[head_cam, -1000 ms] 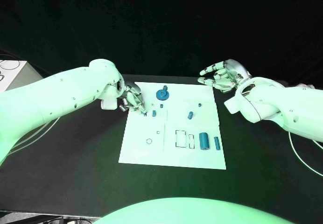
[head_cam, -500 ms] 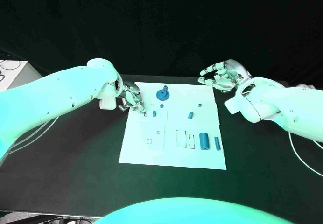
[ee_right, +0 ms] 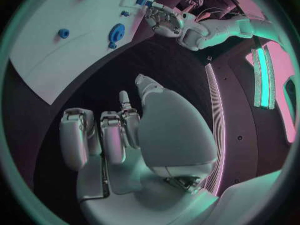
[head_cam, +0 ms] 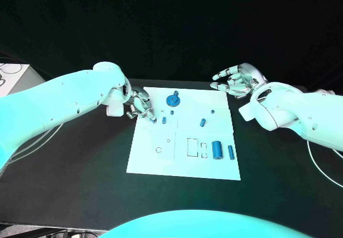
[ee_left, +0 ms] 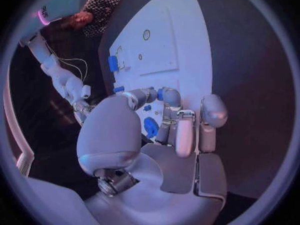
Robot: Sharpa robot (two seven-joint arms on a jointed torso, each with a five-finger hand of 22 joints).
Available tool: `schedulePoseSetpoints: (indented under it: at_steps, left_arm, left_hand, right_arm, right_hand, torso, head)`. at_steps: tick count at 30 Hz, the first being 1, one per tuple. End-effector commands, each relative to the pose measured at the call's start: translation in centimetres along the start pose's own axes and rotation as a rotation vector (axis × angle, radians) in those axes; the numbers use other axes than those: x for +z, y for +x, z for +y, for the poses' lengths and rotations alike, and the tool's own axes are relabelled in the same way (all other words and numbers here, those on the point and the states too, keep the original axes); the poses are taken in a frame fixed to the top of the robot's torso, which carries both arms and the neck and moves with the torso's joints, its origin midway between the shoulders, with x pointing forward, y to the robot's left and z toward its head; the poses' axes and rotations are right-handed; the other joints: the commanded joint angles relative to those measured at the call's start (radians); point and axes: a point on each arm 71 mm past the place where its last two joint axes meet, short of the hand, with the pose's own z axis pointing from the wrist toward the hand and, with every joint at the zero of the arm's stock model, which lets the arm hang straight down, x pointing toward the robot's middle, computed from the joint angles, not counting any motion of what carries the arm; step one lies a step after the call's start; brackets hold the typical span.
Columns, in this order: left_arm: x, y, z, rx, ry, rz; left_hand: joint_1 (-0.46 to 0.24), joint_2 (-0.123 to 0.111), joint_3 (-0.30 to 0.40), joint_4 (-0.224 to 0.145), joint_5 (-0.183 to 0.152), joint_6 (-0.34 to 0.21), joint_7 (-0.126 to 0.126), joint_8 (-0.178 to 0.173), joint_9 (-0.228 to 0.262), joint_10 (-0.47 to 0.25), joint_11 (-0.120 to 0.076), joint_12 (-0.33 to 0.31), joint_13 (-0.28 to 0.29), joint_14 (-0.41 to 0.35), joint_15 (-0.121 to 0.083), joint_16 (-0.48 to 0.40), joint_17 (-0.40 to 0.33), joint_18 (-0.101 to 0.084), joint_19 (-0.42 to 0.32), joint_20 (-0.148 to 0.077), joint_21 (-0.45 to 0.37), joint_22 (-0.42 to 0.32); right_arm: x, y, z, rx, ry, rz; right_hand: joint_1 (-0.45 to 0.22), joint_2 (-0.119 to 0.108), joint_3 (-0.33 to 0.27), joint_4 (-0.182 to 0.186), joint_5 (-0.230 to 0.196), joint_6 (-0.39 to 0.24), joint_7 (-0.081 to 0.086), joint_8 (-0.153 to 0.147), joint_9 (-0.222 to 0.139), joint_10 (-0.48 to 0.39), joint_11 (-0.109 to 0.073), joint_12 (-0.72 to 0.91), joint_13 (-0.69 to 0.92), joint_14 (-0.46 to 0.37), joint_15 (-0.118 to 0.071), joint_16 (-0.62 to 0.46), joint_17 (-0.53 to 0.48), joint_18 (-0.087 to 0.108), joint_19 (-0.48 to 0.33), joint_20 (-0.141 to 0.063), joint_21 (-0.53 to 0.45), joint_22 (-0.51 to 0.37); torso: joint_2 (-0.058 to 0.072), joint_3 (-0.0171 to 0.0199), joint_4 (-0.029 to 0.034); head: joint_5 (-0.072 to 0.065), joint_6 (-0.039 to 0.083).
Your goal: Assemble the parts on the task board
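1. Your left hand [head_cam: 140, 107] hovered over the task board's [head_cam: 184, 163] left edge, fingers pinched on a small blue part (other parts [head_cam: 216, 149] lay on the board).
2. Your right hand [head_cam: 234, 82] hung released near its far right corner, mid-desk [head_cam: 79, 163].

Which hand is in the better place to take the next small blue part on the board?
Probably the left hand: its fingertips are at the task board's left edge, beside another small blue part. The right hand is open beyond the board's far right corner, away from the parts.
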Motion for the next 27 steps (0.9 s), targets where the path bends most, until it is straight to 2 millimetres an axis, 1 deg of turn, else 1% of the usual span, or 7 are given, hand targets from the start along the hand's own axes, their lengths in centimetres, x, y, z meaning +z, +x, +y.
schedulePoseSetpoints:
  at_steps: [1,2,8,16,20,22,27]
  left_arm:
    - [0.00,0.12,-0.24,0.006,0.007,0.019]
    - [0.00,0.12,-0.24,0.006,0.006,0.018]
    - [0.14,0.17,-0.32,0.011,0.004,0.022]
    - [0.27,0.15,-0.25,0.015,-0.003,0.016]
    - [0.30,0.13,-0.23,0.018,-0.006,0.013]
    - [0.33,0.13,-0.24,0.021,-0.008,0.011]
    - [0.43,0.10,-0.23,0.027,-0.014,0.007]
  left_hand:
    - [-0.002,0.009,0.257,-0.263,0.002,0.007,-0.002,0.003,0.001,0.002,-0.002,0.006,0.001,0.081,-0.006,0.005,0.213,0.000,0.002,-0.003,0.006,-0.001]
    - [-0.002,0.009,0.257,-0.263,0.002,0.007,-0.002,0.003,0.001,0.002,-0.002,0.006,0.001,0.081,-0.006,0.005,0.213,0.000,0.002,-0.003,0.006,-0.001]
    - [-0.004,0.009,0.257,-0.264,0.003,0.008,-0.002,0.003,0.000,0.003,-0.002,0.006,0.001,0.081,-0.006,0.005,0.213,0.000,0.001,-0.003,0.006,0.000]
    - [-0.004,0.009,0.257,-0.264,0.003,0.008,-0.002,0.003,0.000,0.003,-0.002,0.006,0.001,0.081,-0.006,0.005,0.213,0.000,0.001,-0.003,0.006,0.000]
    - [-0.004,0.009,0.257,-0.264,0.003,0.008,-0.002,0.003,0.000,0.003,-0.002,0.006,0.001,0.081,-0.006,0.005,0.213,0.000,0.001,-0.003,0.006,0.000]
    - [-0.004,0.009,0.256,-0.265,0.004,0.008,-0.002,0.002,0.000,0.003,-0.002,0.007,0.002,0.081,-0.006,0.005,0.213,0.000,0.000,-0.003,0.006,-0.001]
    - [-0.004,0.009,0.256,-0.265,0.004,0.008,-0.002,0.002,0.000,0.003,-0.002,0.007,0.002,0.081,-0.006,0.005,0.213,0.000,0.000,-0.003,0.006,-0.001]
  right_arm:
    - [0.00,0.12,0.06,-0.002,-0.006,0.012]
    - [0.00,0.12,0.06,-0.002,-0.006,0.012]
    - [0.00,0.12,0.06,-0.002,-0.006,0.012]
    - [0.00,0.14,0.07,-0.002,-0.006,0.012]
    - [0.00,0.13,0.07,-0.002,-0.006,0.012]
    - [-0.01,0.14,0.08,-0.002,-0.007,0.012]
    - [-0.01,0.15,0.09,-0.002,-0.007,0.013]
  right_hand:
    - [-0.008,-0.005,0.007,-0.001,-0.006,-0.007,-0.002,0.005,0.000,-0.002,0.001,0.001,0.152,0.099,-0.001,-0.004,0.241,0.021,0.048,0.000,-0.006,0.147]
    - [-0.008,-0.005,0.007,-0.001,-0.006,-0.007,-0.002,0.005,0.000,-0.002,0.001,0.001,0.152,0.099,-0.001,-0.004,0.241,0.021,0.048,0.000,-0.006,0.147]
    - [-0.008,-0.005,0.007,-0.001,-0.006,-0.007,-0.002,0.005,0.000,-0.002,0.001,0.001,0.152,0.099,-0.001,-0.004,0.241,0.021,0.048,0.000,-0.006,0.147]
    - [-0.008,-0.005,0.007,-0.001,-0.006,-0.007,-0.002,0.005,0.000,-0.002,0.001,0.001,0.152,0.099,-0.001,-0.004,0.241,0.021,0.048,0.000,-0.006,0.147]
    - [-0.008,-0.005,0.007,-0.001,-0.006,-0.007,-0.002,0.005,0.000,-0.002,0.001,0.001,0.152,0.099,-0.001,-0.004,0.241,0.021,0.048,0.000,-0.006,0.147]
    - [-0.008,-0.005,0.007,-0.001,-0.006,-0.007,-0.002,0.005,0.000,-0.002,0.001,0.001,0.152,0.099,-0.001,-0.004,0.241,0.021,0.048,0.000,-0.006,0.147]
    - [-0.008,-0.005,0.007,-0.001,-0.006,-0.007,-0.002,0.005,0.000,-0.002,0.001,0.001,0.152,0.099,-0.001,-0.004,0.241,0.021,0.048,0.000,-0.006,0.147]
  torso:
    - [0.000,0.0001,-0.0006]
    - [0.000,0.0001,-0.0004]
    - [0.000,-0.0002,-0.0004]
    - [0.000,0.0006,-0.0010]
    - [0.000,-0.0001,-0.0001]
    - [0.000,0.0003,0.0002]
    - [0.001,0.0003,-0.0011]
  head:
    - [0.001,-0.001]
    - [0.002,-0.002]
    - [0.002,-0.002]
    - [0.001,-0.005]
    - [0.001,-0.006]
    - [0.001,-0.006]
    - [0.002,-0.006]
